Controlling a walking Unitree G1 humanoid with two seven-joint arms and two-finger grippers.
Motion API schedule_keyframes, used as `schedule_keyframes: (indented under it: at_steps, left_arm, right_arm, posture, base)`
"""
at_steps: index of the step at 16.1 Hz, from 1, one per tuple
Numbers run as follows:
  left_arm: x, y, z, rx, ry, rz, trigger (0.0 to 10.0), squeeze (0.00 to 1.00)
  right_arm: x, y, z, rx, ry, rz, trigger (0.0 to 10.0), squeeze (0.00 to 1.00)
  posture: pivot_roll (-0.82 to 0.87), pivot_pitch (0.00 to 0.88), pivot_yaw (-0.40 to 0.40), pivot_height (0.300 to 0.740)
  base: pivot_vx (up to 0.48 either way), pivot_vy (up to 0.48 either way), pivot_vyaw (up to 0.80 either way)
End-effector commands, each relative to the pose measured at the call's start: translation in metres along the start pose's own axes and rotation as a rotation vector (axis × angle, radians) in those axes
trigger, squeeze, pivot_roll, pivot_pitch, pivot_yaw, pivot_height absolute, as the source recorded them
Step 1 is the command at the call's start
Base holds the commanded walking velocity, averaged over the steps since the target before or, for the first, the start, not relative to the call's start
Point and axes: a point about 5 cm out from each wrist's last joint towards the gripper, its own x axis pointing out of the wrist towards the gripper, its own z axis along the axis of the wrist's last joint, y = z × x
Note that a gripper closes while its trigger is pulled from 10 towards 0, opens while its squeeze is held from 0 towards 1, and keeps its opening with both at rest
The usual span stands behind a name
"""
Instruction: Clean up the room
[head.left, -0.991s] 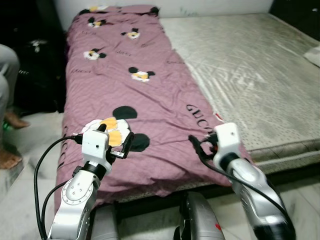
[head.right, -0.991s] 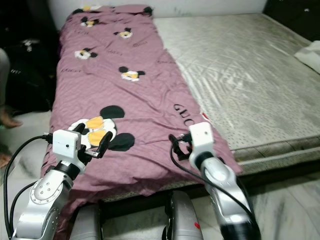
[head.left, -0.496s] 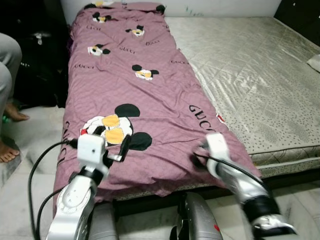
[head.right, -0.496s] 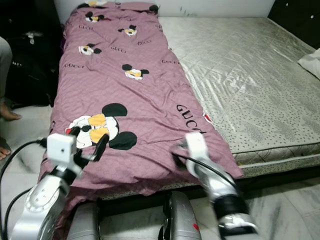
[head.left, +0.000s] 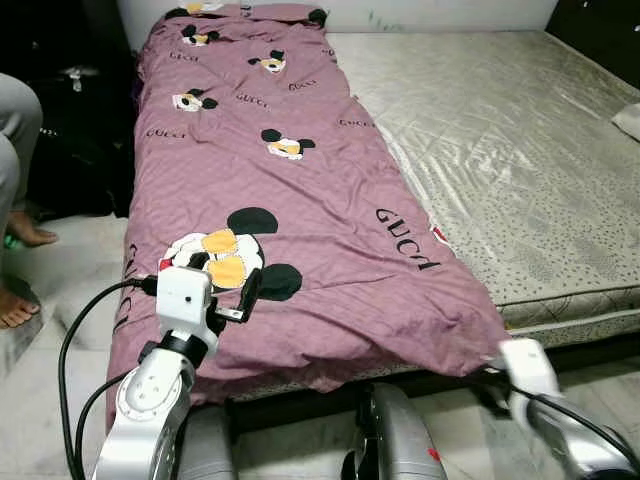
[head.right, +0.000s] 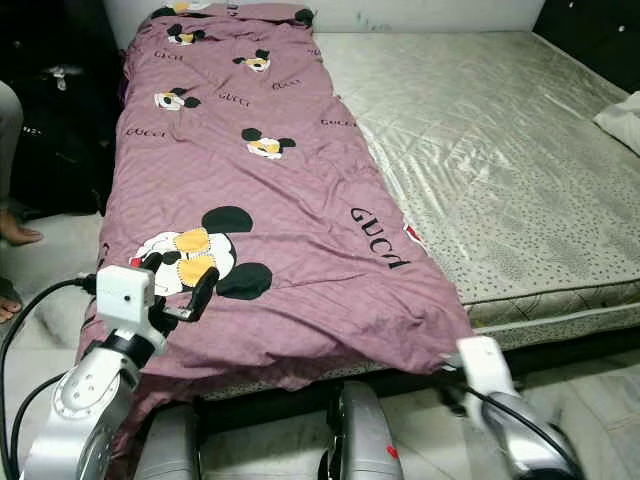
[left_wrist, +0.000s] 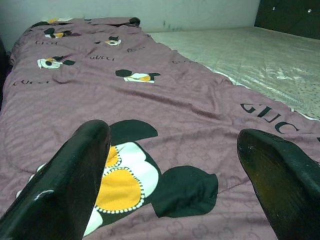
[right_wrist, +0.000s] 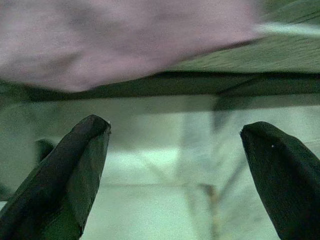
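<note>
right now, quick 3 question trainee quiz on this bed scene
1. True or false: the purple blanket covers the whole mattress.
2. Which tool hovers over the blanket's foot end: A left tool, B right tool?
3. Fill in: the right tool's fingers are ____.

Key: 1 false, it covers the robot's left side. 2 A. 3 open, over the floor below the bed edge.
</note>
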Motion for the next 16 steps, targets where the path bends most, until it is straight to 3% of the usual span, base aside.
schedule_keyframes:
  at_steps: [1, 4, 5, 6, 7, 8, 11, 13, 16]
  left_arm:
    - [0.002, 0.003, 0.000, 0.006, -0.002, -0.004, 10.0, 0.00]
    - [0.007, 0.004, 0.001, 0.010, -0.009, -0.008, 10.0, 0.00]
    - [0.008, 0.004, 0.002, 0.012, -0.012, -0.011, 10.0, 0.00]
    - [0.011, 0.003, 0.002, 0.014, -0.017, -0.013, 10.0, 0.00]
    - [0.012, 0.003, 0.003, 0.015, -0.020, -0.014, 10.0, 0.00]
    - [0.013, 0.003, 0.004, 0.014, -0.026, -0.014, 10.0, 0.00]
    - [0.014, 0.000, 0.011, -0.029, -0.066, -0.008, 10.0, 0.00]
    - [0.016, 0.002, 0.009, -0.066, -0.062, 0.018, 10.0, 0.00]
    - [0.024, 0.006, 0.016, -0.112, -0.085, 0.036, 10.0, 0.00]
  right_arm:
    - [-0.005, -0.015, 0.011, -0.016, -0.066, -0.086, 10.0, 1.00]
    - [-0.016, -0.038, 0.036, -0.025, -0.211, -0.312, 10.0, 0.98]
    - [-0.020, -0.041, 0.052, 0.015, -0.297, -0.362, 10.0, 0.78]
    - [-0.027, -0.037, 0.083, 0.059, -0.461, -0.384, 10.0, 0.38]
    - [-0.029, -0.031, 0.098, 0.119, -0.526, -0.361, 10.0, 0.15]
    - [-0.033, -0.020, 0.119, 0.179, -0.619, -0.317, 10.0, 0.00]
    - [-0.044, 0.023, 0.160, 0.295, -0.791, -0.132, 10.0, 0.00]
    - [-0.057, 0.053, 0.185, 0.324, -0.926, -0.001, 10.0, 0.00]
    - [-0.060, 0.069, 0.201, 0.362, -0.965, 0.067, 10.0, 0.00]
  posture:
    - [0.04, 0.094, -0.036, 0.563]
    - [0.03, 0.080, -0.025, 0.563]
    - [0.03, 0.073, -0.020, 0.563]
    - [0.04, 0.064, -0.016, 0.563]
    - [0.04, 0.058, -0.016, 0.563]
    - [0.04, 0.048, -0.014, 0.563]
    - [0.04, 0.022, -0.012, 0.563]
    - [0.04, 0.000, -0.012, 0.567]
    - [0.04, 0.000, -0.006, 0.601]
  base:
    - [0.000, 0.000, 0.00]
    - [0.000, 0.000, 0.00]
    - [0.000, 0.000, 0.00]
    - [0.000, 0.000, 0.00]
    - [0.000, 0.000, 0.00]
    - [0.000, 0.000, 0.00]
    - [0.000, 0.000, 0.00]
    - [0.000, 0.000, -0.45]
    - [0.000, 0.000, 0.00]
